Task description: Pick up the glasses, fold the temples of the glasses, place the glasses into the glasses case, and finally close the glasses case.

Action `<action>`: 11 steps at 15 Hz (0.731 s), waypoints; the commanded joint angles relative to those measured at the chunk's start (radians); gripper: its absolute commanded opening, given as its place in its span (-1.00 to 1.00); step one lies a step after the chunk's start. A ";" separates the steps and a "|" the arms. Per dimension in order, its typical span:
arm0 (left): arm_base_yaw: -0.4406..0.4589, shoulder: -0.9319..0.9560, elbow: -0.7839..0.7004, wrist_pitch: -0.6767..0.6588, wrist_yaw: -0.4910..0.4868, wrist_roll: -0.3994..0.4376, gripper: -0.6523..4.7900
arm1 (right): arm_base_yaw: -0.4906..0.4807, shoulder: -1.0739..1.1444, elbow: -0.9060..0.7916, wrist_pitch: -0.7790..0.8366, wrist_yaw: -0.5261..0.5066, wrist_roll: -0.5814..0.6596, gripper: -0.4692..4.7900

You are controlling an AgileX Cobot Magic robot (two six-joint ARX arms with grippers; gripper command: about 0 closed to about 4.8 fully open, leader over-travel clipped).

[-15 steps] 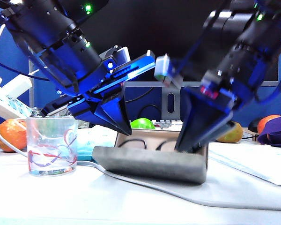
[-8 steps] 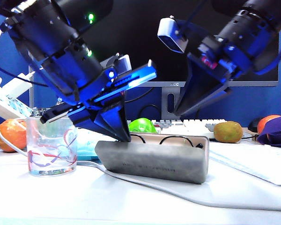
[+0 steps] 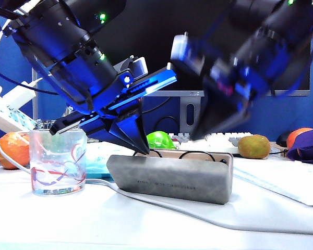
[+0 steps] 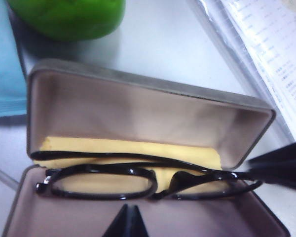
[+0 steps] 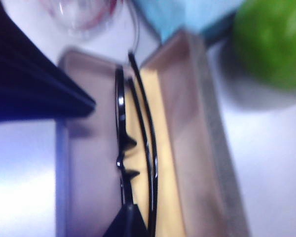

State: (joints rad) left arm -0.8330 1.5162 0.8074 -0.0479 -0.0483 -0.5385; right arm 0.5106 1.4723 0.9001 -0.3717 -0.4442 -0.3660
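Observation:
The glasses case [image 3: 172, 179] lies open on the white table, its grey outer face towards the exterior camera. The glasses [image 4: 101, 182] rest inside it on a yellow cloth [image 4: 89, 147], with the temples [image 4: 138, 159] folded behind the frame. My left gripper [image 4: 128, 219] is shut and empty, its tip [image 3: 145, 150] at the case's left end just in front of the frame. My right gripper [image 3: 201, 130] hangs blurred above the case's right half, clear of it. In the right wrist view its shut tip [image 5: 128, 219] overlaps the glasses [image 5: 120, 113] lying in the case [image 5: 182, 123].
A ribbon-printed tumbler [image 3: 57, 161] stands left of the case, with a pale blue packet [image 3: 99, 156] and an orange [image 3: 11, 148] behind. A green fruit [image 3: 159, 138] sits behind the case. A white cable [image 3: 161, 205] runs in front. Papers [image 3: 287, 179] lie at the right.
My right gripper has lifted out of the case and shut, leaving the glasses inside. The case's near face now stands steeper. The left gripper has hardly moved.

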 commanded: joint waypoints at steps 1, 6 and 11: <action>-0.001 -0.002 0.000 0.009 -0.005 0.003 -0.77 | 0.014 0.033 0.002 -0.027 -0.043 0.004 -0.84; -0.001 -0.002 0.000 0.005 -0.004 0.003 -0.77 | 0.070 0.018 0.001 -0.159 -0.076 -0.052 -0.84; -0.001 -0.002 0.000 0.001 -0.004 0.003 -0.77 | 0.081 -0.034 0.003 -0.112 0.043 -0.051 -0.84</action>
State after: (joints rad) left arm -0.8330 1.5162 0.8074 -0.0486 -0.0494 -0.5385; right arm 0.5919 1.4582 0.8993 -0.5083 -0.4416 -0.4145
